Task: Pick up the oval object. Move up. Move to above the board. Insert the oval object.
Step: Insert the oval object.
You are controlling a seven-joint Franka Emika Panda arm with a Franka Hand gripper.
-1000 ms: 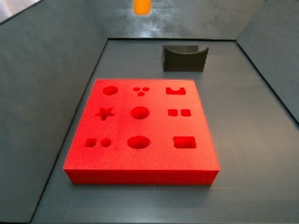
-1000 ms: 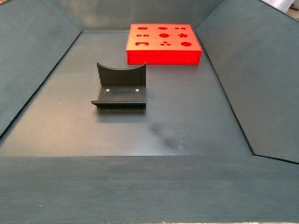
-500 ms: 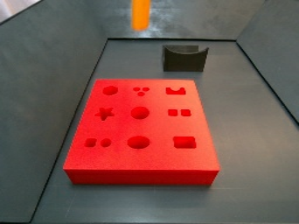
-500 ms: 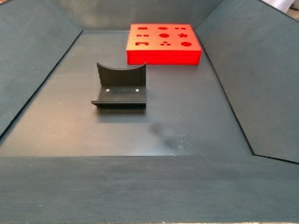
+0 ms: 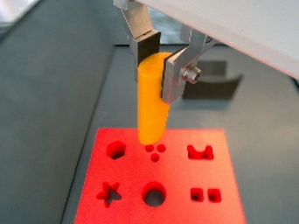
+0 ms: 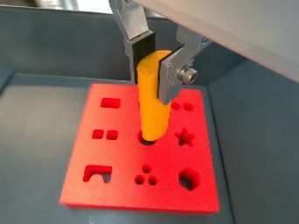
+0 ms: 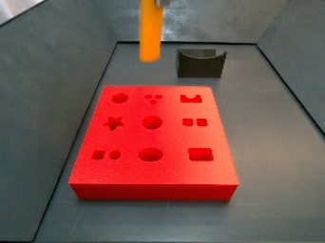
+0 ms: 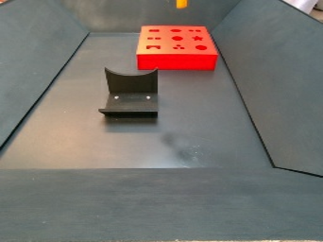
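My gripper (image 5: 162, 59) (image 6: 158, 61) is shut on the oval object (image 5: 152, 103) (image 6: 153, 101), a slim orange-yellow peg that hangs upright below the fingers. The peg hangs in the air above the board (image 6: 117, 162) (image 5: 177, 179), a flat red slab with a grid of shaped recesses. In a side view the oval object (image 7: 150, 30) shows over the far end of the board (image 7: 152, 180), well above it. Another side view shows only the peg's tip (image 8: 182, 4) above the board (image 8: 177, 59). The gripper's body is out of both side views.
The fixture (image 7: 200, 63) (image 8: 128, 95), a dark grey block with a curved notch, stands on the dark floor beyond the board's far end. Sloping grey walls (image 7: 51, 66) enclose the floor on all sides.
The oval object has come down in the side view, from a short stub at the picture's edge to a long peg nearer the board.
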